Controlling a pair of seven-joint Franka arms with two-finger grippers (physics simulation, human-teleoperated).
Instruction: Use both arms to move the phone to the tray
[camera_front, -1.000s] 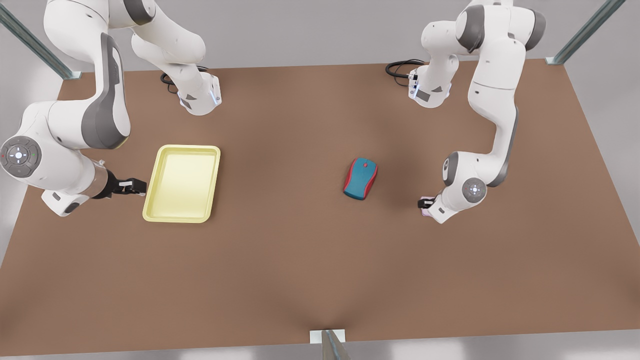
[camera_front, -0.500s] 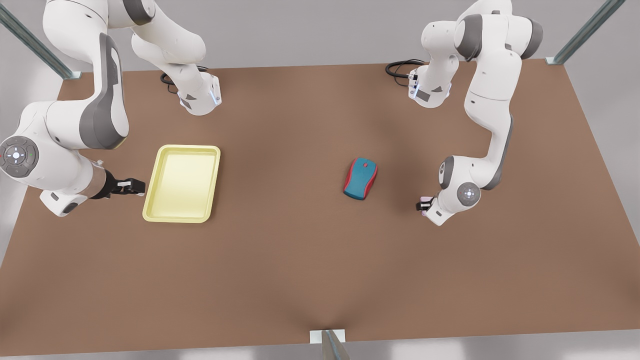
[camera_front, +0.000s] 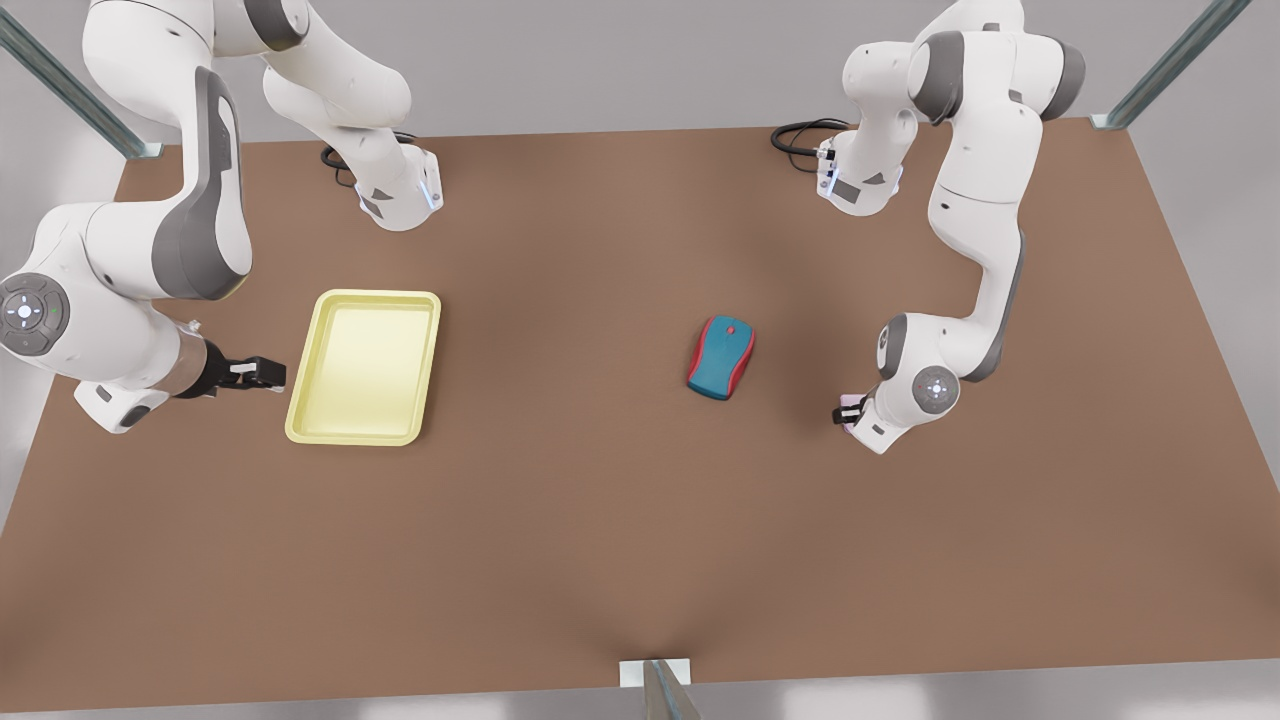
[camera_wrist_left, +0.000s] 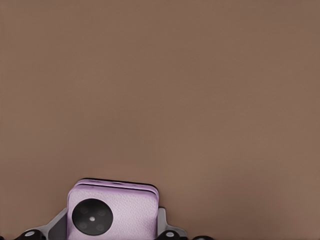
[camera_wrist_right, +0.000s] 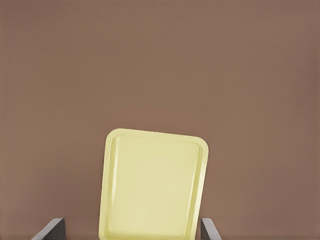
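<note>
Pinching the phone (camera_wrist_left: 113, 212) between its two fingers, the left gripper (camera_front: 848, 410) sits low over the table (camera_front: 600, 520) at the front view's right; the left wrist view shows the pale pink case squeezed from both sides, one black camera circle facing up. Spread wide, the right gripper (camera_front: 255, 373) waits at the front view's left, just beside the long left edge of the tray (camera_front: 365, 368), its fingertips framing the tray (camera_wrist_right: 154, 185) in its own wrist view.

Outward from the phone, the teal-and-red mouse (camera_front: 721, 357) lies between it and the tray, which sits well apart on the far side of the table.

Judging by this, the grasp step is in hand and the lift has not begun. Next, the phone must rise clear, cross above the mouse and reach the tray, probably with a handover.

From the front, the phone (camera_front: 849, 412) is mostly hidden under the wrist, and its second camera circle is cut off.
</note>
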